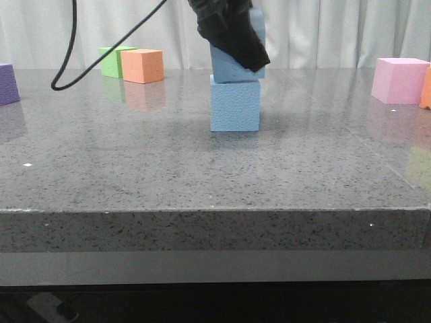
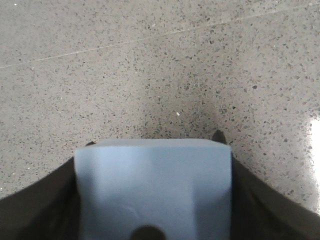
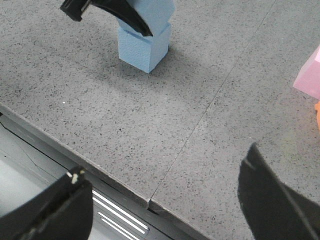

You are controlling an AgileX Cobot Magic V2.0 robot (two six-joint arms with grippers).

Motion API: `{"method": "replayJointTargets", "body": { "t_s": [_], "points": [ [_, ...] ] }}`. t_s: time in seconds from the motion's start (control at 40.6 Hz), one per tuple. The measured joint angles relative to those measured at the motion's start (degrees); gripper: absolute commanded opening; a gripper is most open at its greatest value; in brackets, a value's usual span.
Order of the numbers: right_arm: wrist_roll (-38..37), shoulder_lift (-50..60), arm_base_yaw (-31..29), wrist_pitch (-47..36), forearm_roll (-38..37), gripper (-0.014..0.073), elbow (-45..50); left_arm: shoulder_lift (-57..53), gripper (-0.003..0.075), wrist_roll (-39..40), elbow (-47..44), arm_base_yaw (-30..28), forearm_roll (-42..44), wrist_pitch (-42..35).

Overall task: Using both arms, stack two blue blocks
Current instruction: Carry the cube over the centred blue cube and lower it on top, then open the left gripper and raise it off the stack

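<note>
Your left claw (image 1: pixel 236 50) grips the upper light blue foam cube (image 2: pixel 152 187) atop the lower blue cube (image 1: pixel 235 103), release pending; right claw (image 3: pixel 165 200) gapes empty.

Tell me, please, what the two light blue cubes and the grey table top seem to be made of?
The lower light blue cube and the upper light blue cube look like matte foam: their faces are finely pebbled. The grey table top looks like polished speckled stone, perhaps granite or an imitation: it reflects the coloured cubes.
</note>
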State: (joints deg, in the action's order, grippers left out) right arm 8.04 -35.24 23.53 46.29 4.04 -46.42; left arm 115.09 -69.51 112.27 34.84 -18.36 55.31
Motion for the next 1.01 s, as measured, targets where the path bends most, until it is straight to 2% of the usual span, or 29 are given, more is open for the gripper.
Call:
{"method": "replayJointTargets", "body": {
  "t_s": [0.419, 0.739, 0.862, 1.009],
  "points": [
    [0.0, 0.0, 0.0, 0.0, 0.0, 0.0602, 0.0, 0.4, 0.06, 0.0, 0.0, 0.1, 0.1, 0.0],
    [0.0, 0.0, 0.0, 0.0, 0.0, 0.0602, 0.0, -0.2, 0.061, 1.5, 0.0, 0.1, 1.6, -0.7],
    [0.0, 0.0, 0.0, 0.0, 0.0, 0.0602, 0.0, -2.0, 0.061, 5.0, 0.0, 0.1, 1.5, -0.8],
    [0.0, 0.0, 0.0, 0.0, 0.0, 0.0602, 0.0, -5.3, 0.061, 12.8, 0.0, 0.1, 1.1, -0.2]
  ]
}}
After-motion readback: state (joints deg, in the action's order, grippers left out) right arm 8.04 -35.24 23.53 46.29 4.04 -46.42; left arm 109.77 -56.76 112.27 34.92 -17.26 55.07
